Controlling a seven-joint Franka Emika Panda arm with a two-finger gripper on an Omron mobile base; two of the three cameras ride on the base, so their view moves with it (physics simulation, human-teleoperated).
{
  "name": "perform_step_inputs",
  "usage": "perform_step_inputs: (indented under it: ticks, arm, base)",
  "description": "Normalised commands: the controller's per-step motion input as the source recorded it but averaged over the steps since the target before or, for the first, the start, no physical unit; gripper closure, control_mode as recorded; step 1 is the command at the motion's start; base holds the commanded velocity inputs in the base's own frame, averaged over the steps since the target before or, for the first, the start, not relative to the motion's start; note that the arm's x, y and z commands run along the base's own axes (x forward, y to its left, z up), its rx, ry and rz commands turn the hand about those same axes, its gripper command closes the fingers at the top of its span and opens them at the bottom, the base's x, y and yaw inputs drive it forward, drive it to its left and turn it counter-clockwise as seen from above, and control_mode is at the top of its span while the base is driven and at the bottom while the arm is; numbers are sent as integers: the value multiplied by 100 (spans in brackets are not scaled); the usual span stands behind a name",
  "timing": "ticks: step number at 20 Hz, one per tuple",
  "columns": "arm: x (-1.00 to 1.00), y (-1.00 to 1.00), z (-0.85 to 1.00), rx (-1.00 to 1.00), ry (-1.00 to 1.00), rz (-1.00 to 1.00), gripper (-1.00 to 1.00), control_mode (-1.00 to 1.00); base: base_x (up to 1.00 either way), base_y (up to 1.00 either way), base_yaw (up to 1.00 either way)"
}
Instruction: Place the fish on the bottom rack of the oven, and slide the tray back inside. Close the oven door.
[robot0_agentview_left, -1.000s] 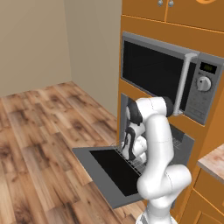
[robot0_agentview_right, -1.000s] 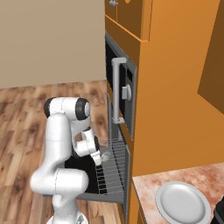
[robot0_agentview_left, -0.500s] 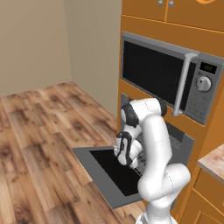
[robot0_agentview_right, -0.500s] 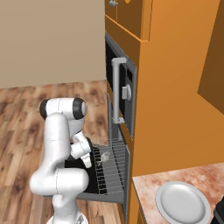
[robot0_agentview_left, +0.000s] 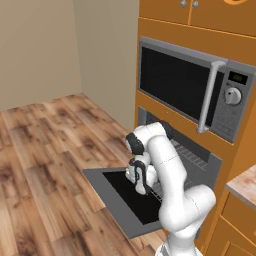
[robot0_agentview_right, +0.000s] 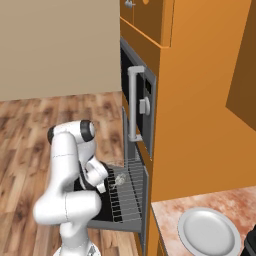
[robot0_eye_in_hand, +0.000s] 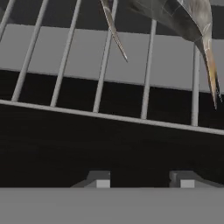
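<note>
Jaws (robot0_eye_in_hand: 142, 181) apart, pinching nothing; tips low before rack's front bar. Fish (robot0_agentview_right: 120, 179) lies on rack (robot0_agentview_right: 129, 192), rack drawn out over lowered door (robot0_agentview_left: 117, 197) of oven (robot0_agentview_left: 197, 160). Rack: judged stiff, light, slides on runners; best hold at front cross bar (robot0_eye_in_hand: 109, 116), centred, push straight in. Fish judged small, slick, liable to shift if rack jolts; tail fins (robot0_eye_in_hand: 210, 65) overhang bars. Microwave (robot0_agentview_left: 192, 92) above, clear of path. Plate (robot0_agentview_right: 209, 231) on worktop (robot0_agentview_right: 170, 212), well apart. Arm's own elbow crowds door.
</note>
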Motion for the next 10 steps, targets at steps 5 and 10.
perform_step_inputs:
  ticks: [5,10]
  arm:
    - [60,-59,-93,-2,-3,-5,-100,-100]
    - [44,-99,-76,0,-1,-7,-100,-100]
  base:
    - [0,0,0]
    - [0,0,0]
